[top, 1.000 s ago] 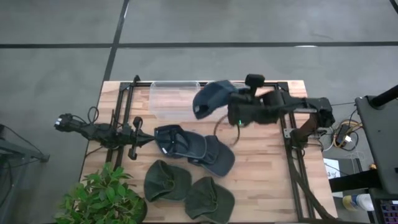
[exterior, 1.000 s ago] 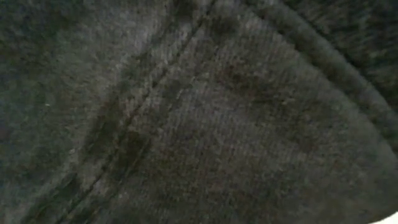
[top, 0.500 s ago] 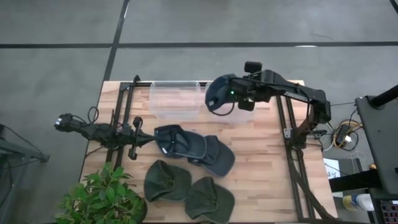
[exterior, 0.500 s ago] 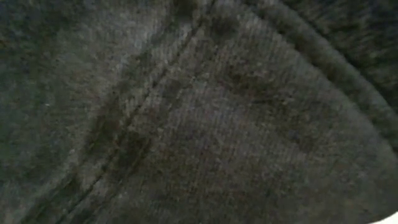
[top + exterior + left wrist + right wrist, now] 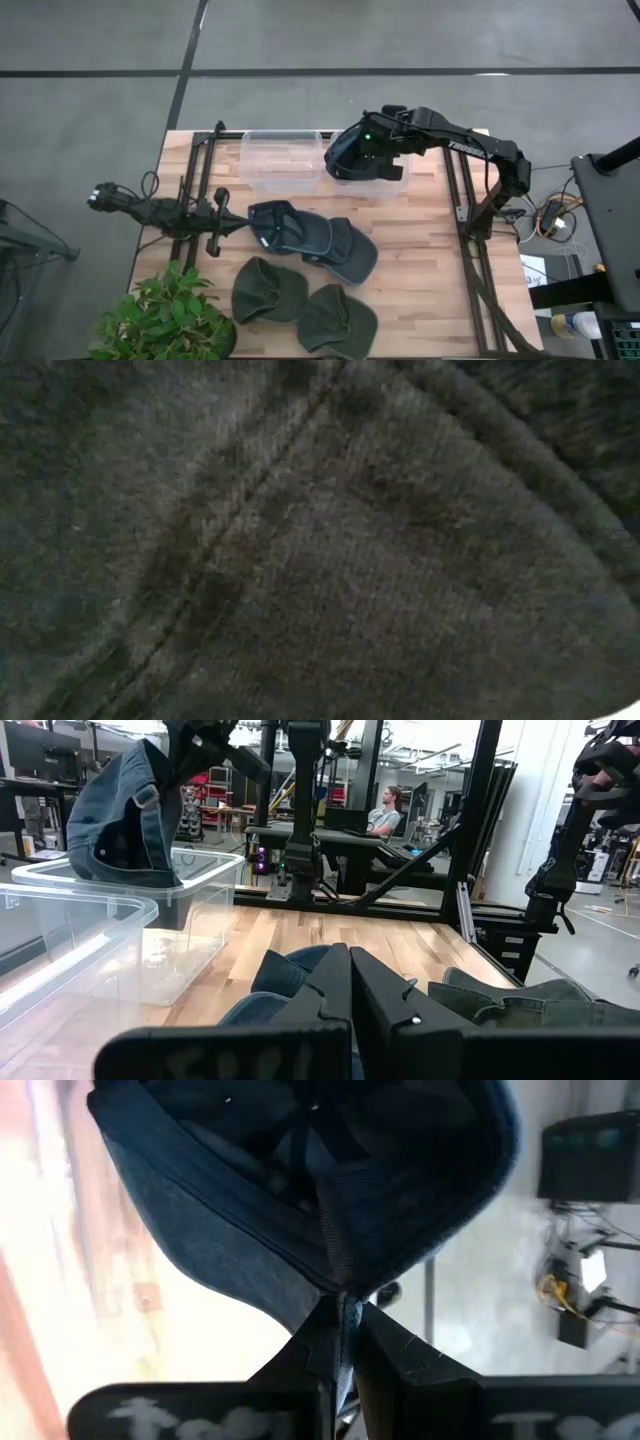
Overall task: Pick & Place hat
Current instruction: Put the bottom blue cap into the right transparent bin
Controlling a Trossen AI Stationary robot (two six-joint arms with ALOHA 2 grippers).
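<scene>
Right gripper point(image 5: 372, 150) is clamped on the blue hat point(image 5: 350, 155), its two fingers pinched together on the hat's fabric edge, as the right wrist view shows point(image 5: 338, 1305). Over the last second this arm has moved the hat only slightly and lowered it: a second ago and half a second ago the hat was already over the left part of the right-hand clear bin point(image 5: 282, 158), and now it still sits over the right-hand clear bin point(image 5: 395, 178), at that bin's left end. The right arm reaches in from the table's right side, stretched along the far edge of the wooden table point(image 5: 430, 260) with its wrist above this bin. The hat hangs just below and to the left of the gripper, its open underside turned toward the wrist camera.

Left gripper point(image 5: 228, 226) rests low at the table's left side, well apart from the bins, fingers pressed together point(image 5: 348, 1010); it has not moved.

Near the bins, toward the table's middle, lie two more blue hats point(image 5: 310, 238), overlapping. Nearer the front edge lie two green hats point(image 5: 300, 302), side by side. A potted plant point(image 5: 160, 320) stands at the front left corner. Dark fabric point(image 5: 320, 540) fills the low view.
</scene>
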